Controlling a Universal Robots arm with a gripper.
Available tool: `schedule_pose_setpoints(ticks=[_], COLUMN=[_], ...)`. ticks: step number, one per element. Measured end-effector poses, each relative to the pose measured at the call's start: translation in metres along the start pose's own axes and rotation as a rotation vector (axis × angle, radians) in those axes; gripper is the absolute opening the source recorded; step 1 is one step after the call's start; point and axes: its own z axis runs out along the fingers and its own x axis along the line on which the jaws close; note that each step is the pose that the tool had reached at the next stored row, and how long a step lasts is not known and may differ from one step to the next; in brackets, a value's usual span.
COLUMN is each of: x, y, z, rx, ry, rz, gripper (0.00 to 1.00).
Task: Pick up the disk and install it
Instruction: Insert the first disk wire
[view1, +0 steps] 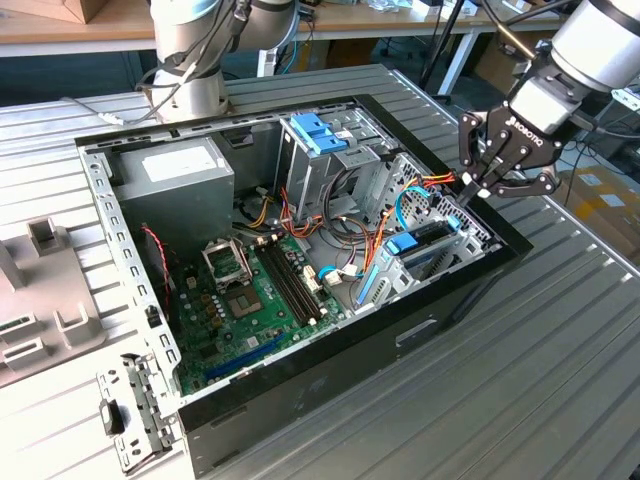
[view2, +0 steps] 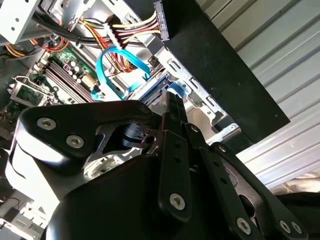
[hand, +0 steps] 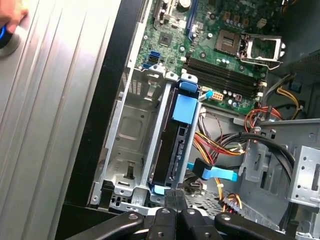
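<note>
Gripper (hand: 174, 196): I am seeing its fingers drawn together into a narrow tip, in both wrist views, pressing at the near blue end tab of the disk; in the exterior view the gripper (view1: 478, 187) is hanging over the case corner at the exterior view's right.

Disk (hand: 175, 142): it is lying on edge in the drive bay (hand: 131, 135) beside the case's black wall, dark body with blue rails, and looking to me partly seated rather than locked; I am not able to tell whether the fingers are clamping the tab or only pushing on it.

Risk, slip: I am judging that the thin tip could be sliding off the small tab if the push is going off-line, scraping the bay's sheet metal.

Risk, jam: the disk could be cocking in its rails if the force is not running along the slot.

Risk, cables: the light blue data cable (hand: 215, 172) and the bundle of red, yellow and orange power wires (hand: 212, 145) are lying just beside the disk's end; I am judging they could be getting pinched or snagged.

Obstacles beyond: the motherboard (view1: 245, 300) is sitting farther in, then the tall grey drive cage (view1: 320, 150) with its lighter blue bracket, and the power supply (view1: 170, 180) at the far corner.

Table (view1: 520, 380): ribbed metal, carrying the case.
</note>
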Motion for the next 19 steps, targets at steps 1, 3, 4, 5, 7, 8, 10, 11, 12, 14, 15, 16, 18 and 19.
schedule_pose_setpoints(ticks=[1,3,4,5,7,8,10,11,12,14,15,16,18,19], x=[0.0000,0.0000,0.0000,0.0000,0.0000,0.0000,0.0000,0.0000,0.0000,0.0000,0.0000,0.0000,0.0000,0.0000], y=[0.0000,0.0000,0.0000,0.0000,0.0000,0.0000,0.0000,0.0000,0.0000,0.0000,0.0000,0.0000,0.0000,0.0000], z=[0.0000,0.0000,0.0000,0.0000,0.0000,0.0000,0.0000,0.0000,0.0000,0.0000,0.0000,0.0000,0.0000,0.0000], rx=[-0.0009,-0.0023,-0.0031,-0.0039,-0.0065,-0.0080,-0.0098,-0.0117,-0.0123,-0.0135,-0.0144,-0.0151,-0.0174,-0.0183], ry=[0.0004,0.0011,0.0014,0.0017,0.0029,0.0036,0.0043,0.0051,0.0054,0.0059,0.0063,0.0066,0.0076,0.0080], rz=[-0.007,-0.019,-0.025,-0.032,-0.053,-0.065,-0.079,-0.096,-0.101,-0.110,-0.117,-0.122,-0.142,-0.149], gripper=[0.11,0.11,0.11,0.11,0.11,0.11,0.11,0.11,0.11,0.11,0.11,0.11,0.11,0.11])
